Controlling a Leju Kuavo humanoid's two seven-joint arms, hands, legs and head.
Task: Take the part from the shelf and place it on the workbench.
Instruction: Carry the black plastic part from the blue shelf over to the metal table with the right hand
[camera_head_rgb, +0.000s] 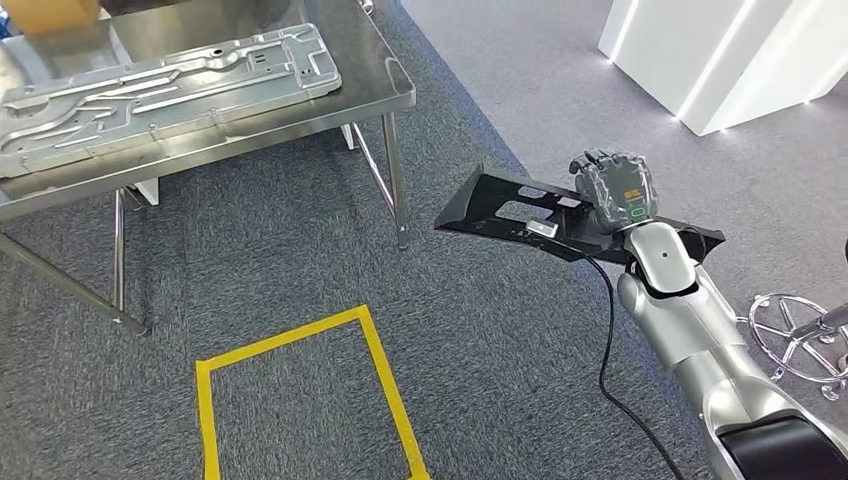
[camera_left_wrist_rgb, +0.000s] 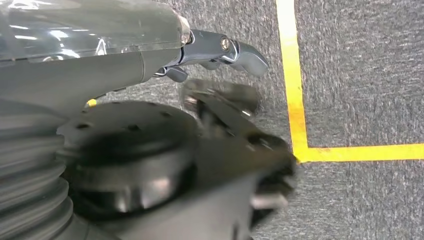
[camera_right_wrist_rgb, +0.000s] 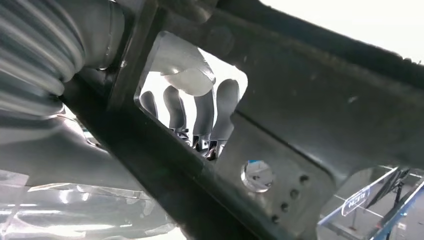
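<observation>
Silver forearm and wrist rise from the lower right of the head view, ending in the right robot hand (camera_head_rgb: 614, 188), which is wrapped over the middle of a flat black part (camera_head_rgb: 520, 213). The right wrist view confirms the hold: dark fingers (camera_right_wrist_rgb: 200, 112) curl through a cut-out window in the black part (camera_right_wrist_rgb: 310, 115), with the thumb pressed against it from the other side. The part is carried roughly level in the air, above grey carpet, with nothing under it.

The workbench (camera_head_rgb: 380, 95), a steel surface on thin legs, stands well apart from the part, beyond and to the left of it. A large pressed metal panel (camera_head_rgb: 165, 90) already lies across most of that surface, leaving bare steel mainly behind the panel and at its right end. A yellow taped rectangle (camera_head_rgb: 300, 390) marks the floor in front of the surface.

The left robot hand (camera_left_wrist_rgb: 225, 50) hangs over the carpet near a corner of yellow tape (camera_left_wrist_rgb: 300, 152); one finger shows curved, the rest is blurred, so whether it is spread or closed I cannot tell.

As a judgement, the pick-up is done: the part is off the shelf and firmly held. What is left is closing on the surface, lowering the part onto a free patch beside the panel, and letting go.
</observation>
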